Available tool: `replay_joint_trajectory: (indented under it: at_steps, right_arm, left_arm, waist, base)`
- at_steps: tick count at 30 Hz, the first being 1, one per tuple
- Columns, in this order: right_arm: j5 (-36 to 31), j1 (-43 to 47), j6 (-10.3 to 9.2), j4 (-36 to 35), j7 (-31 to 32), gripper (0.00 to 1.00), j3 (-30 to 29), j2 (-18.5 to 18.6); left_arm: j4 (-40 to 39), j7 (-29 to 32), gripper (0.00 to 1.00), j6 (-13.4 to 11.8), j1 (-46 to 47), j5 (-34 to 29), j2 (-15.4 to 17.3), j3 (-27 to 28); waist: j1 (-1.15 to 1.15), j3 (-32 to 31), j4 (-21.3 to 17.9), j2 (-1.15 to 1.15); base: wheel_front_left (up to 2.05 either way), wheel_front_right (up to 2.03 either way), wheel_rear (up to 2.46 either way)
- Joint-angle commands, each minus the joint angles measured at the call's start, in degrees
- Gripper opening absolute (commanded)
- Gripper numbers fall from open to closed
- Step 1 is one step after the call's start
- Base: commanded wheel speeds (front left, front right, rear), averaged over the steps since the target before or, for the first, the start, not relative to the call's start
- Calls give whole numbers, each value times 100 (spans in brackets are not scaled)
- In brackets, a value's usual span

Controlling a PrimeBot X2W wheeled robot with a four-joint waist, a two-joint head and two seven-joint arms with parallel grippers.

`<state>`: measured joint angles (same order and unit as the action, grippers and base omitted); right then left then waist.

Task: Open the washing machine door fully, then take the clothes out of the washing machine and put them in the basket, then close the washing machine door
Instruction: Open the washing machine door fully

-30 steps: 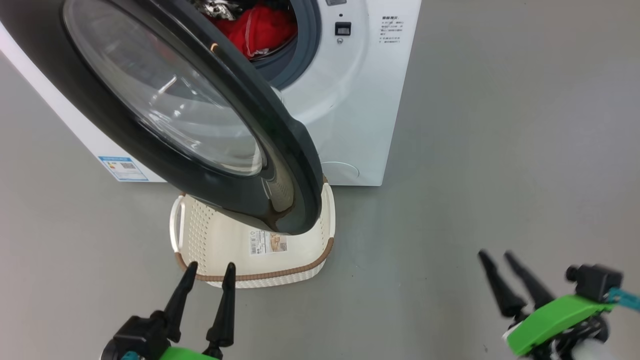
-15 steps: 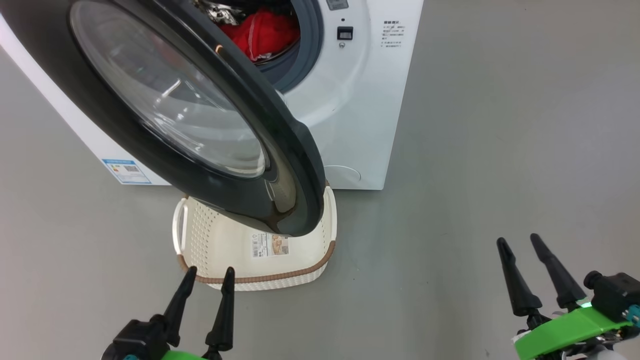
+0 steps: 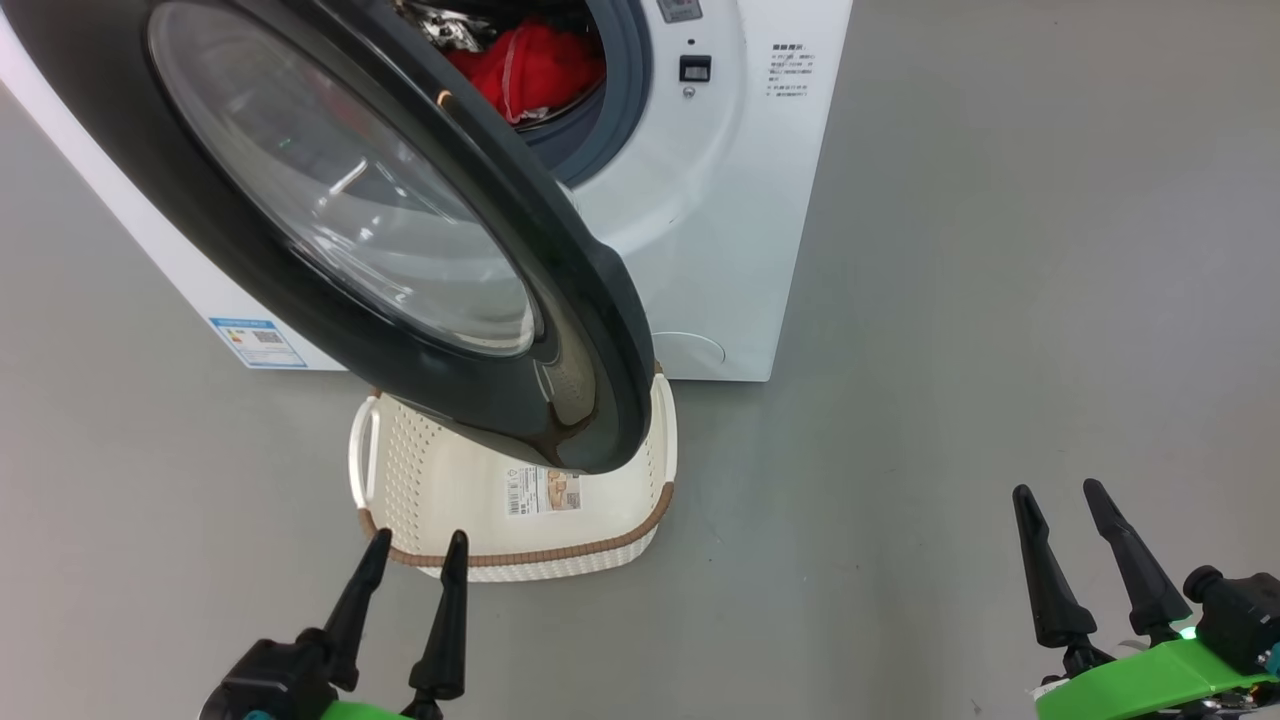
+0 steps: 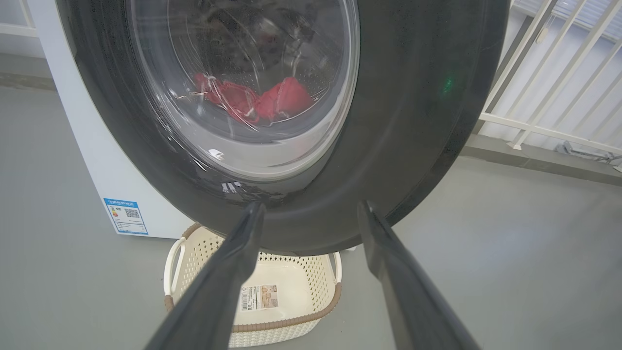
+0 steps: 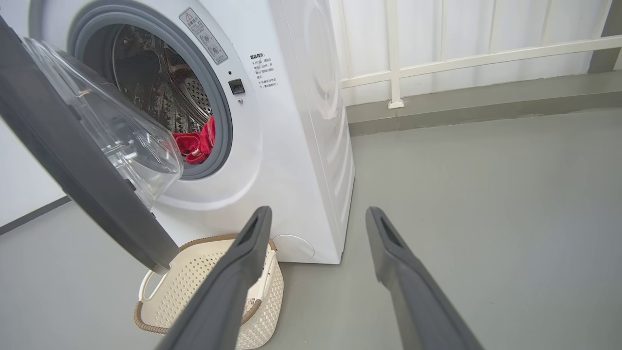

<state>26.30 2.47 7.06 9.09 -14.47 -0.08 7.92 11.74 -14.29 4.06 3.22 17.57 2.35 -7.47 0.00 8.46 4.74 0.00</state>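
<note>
the round black-rimmed glass door of the big white boxy washing machine stands partly open above the cream perforated plastic basket. bright red fabric clothes lie in the steel drum. the left gripper and right gripper both gape wide, empty.

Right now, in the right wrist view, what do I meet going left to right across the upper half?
washing machine door → clothes → small black door-lock slot → white railing
</note>
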Motion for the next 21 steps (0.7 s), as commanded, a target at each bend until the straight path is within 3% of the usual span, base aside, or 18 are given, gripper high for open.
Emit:
replay_joint_trajectory:
  at_steps: [1,18,20,21]
  right_arm:
    - [-99,51,43,-109,-52,100,90,60]
    - [66,3,43,-147,-52,98,176,48]
    - [299,-60,43,-188,-52,0,152,12]
    - [299,-60,43,-188,-52,0,152,12]
  left_arm:
    - [-163,-71,100,34,-16,-53,53,191]
    - [-187,-71,100,25,7,-41,53,149]
    - [-186,-71,100,20,16,-32,53,124]
    - [-186,-71,100,20,16,-32,53,124]
  waist:
    - [0,-1,2,0]
    - [0,53,59,0]
    - [0,68,99,0]
    - [0,68,99,0]
  base:
    - [0,0,0]
    - [0,0,0]
    - [0,0,0]
    - [0,0,0]
